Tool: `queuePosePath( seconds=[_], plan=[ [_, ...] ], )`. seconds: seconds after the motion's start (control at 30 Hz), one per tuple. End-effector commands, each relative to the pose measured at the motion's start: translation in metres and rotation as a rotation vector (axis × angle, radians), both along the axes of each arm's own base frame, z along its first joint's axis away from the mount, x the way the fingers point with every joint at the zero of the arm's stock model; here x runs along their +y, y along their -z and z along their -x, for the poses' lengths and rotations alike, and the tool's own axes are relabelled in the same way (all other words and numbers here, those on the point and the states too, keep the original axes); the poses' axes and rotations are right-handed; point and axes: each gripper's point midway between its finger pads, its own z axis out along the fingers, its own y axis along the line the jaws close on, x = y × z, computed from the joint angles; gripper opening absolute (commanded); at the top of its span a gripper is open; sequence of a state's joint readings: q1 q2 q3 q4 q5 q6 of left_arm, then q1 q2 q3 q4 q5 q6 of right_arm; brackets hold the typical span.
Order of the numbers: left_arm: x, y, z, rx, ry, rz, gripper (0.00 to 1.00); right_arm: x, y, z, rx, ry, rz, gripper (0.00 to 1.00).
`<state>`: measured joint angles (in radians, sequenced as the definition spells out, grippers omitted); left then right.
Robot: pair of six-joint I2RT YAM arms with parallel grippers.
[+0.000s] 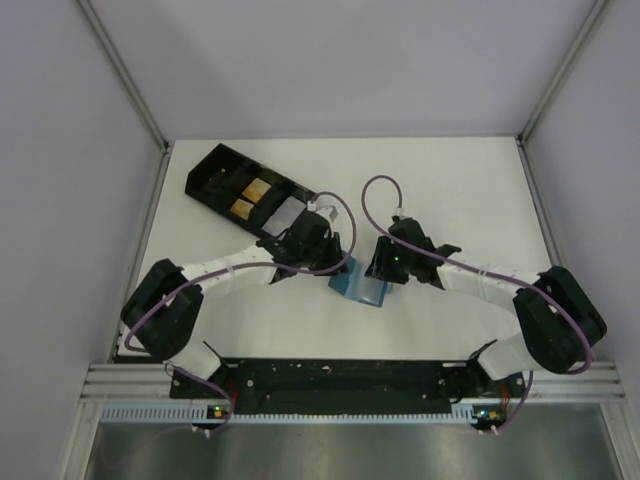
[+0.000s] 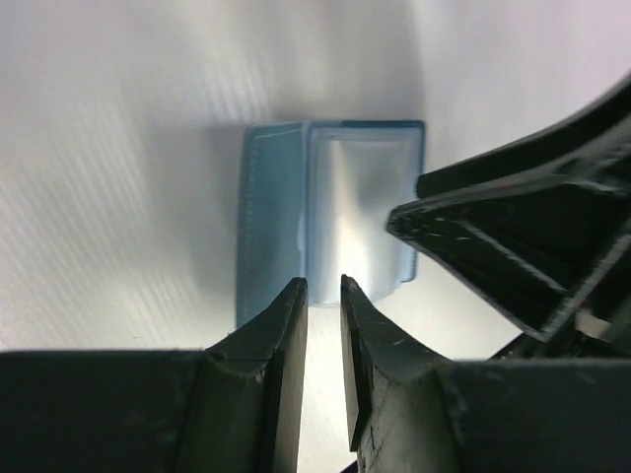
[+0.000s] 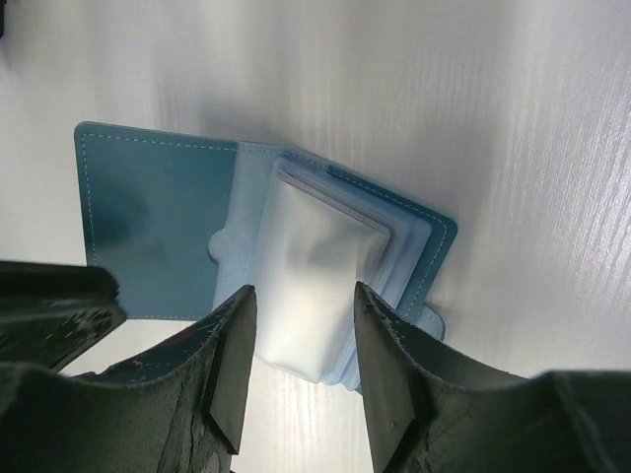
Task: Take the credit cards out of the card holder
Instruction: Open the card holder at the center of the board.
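Observation:
The blue card holder (image 1: 357, 287) lies open on the white table between my two grippers. In the right wrist view its darker cover (image 3: 148, 232) is spread to the left, and a stack of pale clear sleeves (image 3: 320, 281) lies on the right panel. My right gripper (image 3: 301, 296) is open, with one finger on each side of the top sleeve. No card shows clearly in the sleeves. In the left wrist view the holder (image 2: 330, 212) lies just beyond my left gripper (image 2: 319, 286). Its jaws stand a narrow gap apart with only table showing between them.
A long black compartmented tray (image 1: 222, 172) lies at the back left, holding two yellowish cards (image 1: 251, 198) and a pale one (image 1: 287, 213). The right arm's dark body (image 2: 532, 236) fills the right of the left wrist view. Grey walls close the table in.

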<state>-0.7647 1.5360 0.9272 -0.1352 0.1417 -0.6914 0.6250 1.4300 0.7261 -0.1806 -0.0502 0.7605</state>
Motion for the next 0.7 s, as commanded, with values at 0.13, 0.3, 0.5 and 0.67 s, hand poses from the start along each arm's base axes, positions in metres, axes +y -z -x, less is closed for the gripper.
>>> queuePosePath(
  seconds=[0.13, 0.3, 0.5, 0.67],
  plan=[
    [0.020, 0.046, -0.003, 0.055, -0.043, -0.087, 0.13, -0.002, -0.001, -0.003, -0.015, 0.011, -0.001, 0.44],
    [0.026, 0.069, 0.007, 0.109, -0.050, -0.108, 0.05, -0.001, 0.002, -0.002, -0.007, 0.008, -0.005, 0.44],
    [0.030, 0.082, 0.015, 0.146, -0.055, -0.108, 0.05, 0.001, 0.002, -0.002, -0.005, 0.004, -0.010, 0.45],
    [0.030, 0.086, 0.020, 0.159, -0.051, -0.103, 0.05, 0.005, 0.002, -0.002, -0.003, -0.010, -0.026, 0.45]
  ],
)
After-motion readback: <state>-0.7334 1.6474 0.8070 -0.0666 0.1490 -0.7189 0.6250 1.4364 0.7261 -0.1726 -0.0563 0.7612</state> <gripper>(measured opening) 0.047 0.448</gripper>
